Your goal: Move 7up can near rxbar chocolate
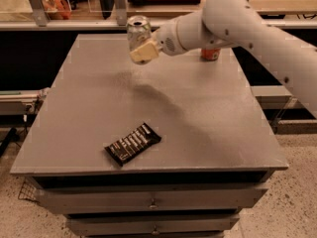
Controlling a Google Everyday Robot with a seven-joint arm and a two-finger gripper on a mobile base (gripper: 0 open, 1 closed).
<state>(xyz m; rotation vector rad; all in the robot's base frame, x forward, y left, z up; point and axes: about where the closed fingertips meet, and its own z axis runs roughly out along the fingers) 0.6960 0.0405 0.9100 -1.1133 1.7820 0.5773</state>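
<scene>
7up can [137, 29] in tool [140, 46] above table [208, 113]

My gripper [140, 48] hangs over the far end of a gray table [213, 113] with drawers [153, 201], on a speckled floor [294, 207].

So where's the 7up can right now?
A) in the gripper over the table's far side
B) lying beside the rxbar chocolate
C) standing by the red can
A: the gripper holds the 7up can over the far side of the table, while the rxbar chocolate lies near the front edge.
</scene>
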